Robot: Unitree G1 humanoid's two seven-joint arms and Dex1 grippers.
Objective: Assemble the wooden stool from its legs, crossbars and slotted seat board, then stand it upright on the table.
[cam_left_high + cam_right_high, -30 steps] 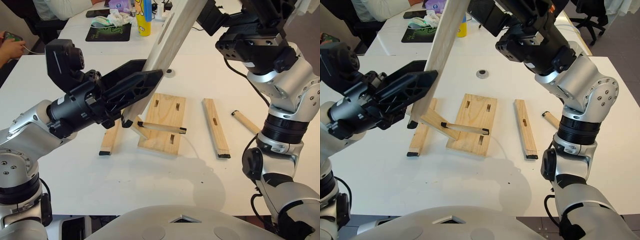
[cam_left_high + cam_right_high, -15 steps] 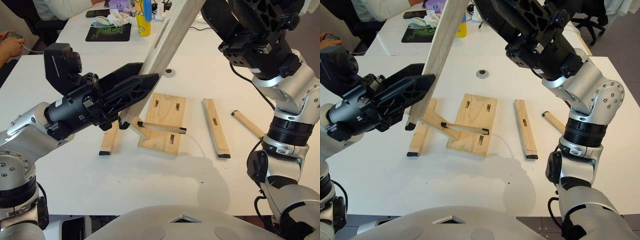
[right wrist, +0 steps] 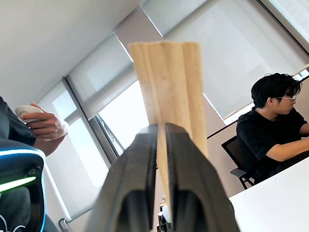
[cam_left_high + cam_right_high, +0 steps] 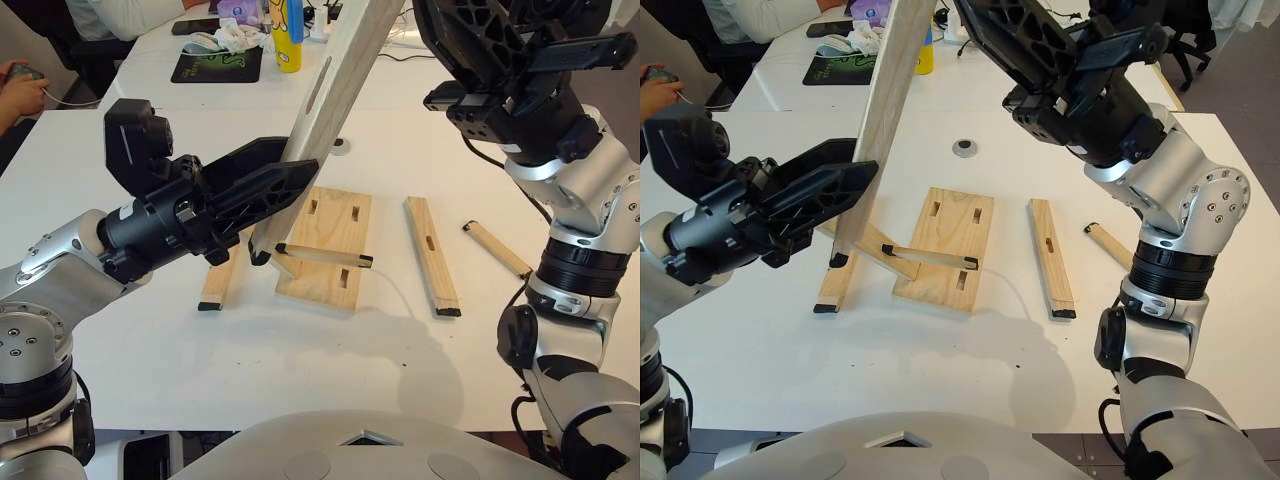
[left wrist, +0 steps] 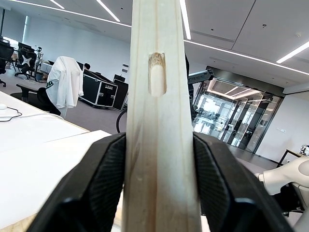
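Stool leg clamped firmly in my left gripper, tilted by the seat board. Lower end has sunk tableward, so I judge seating comes next. Right gripper near its top, not holding it.

There is one seat board. There are four long flat legs: a raised leg, a left leg, a right leg and one slanting at the seat board. There are two thin sticks: a crossbar over the board and a round stick on the right. One yellow bottle stands at the far side.
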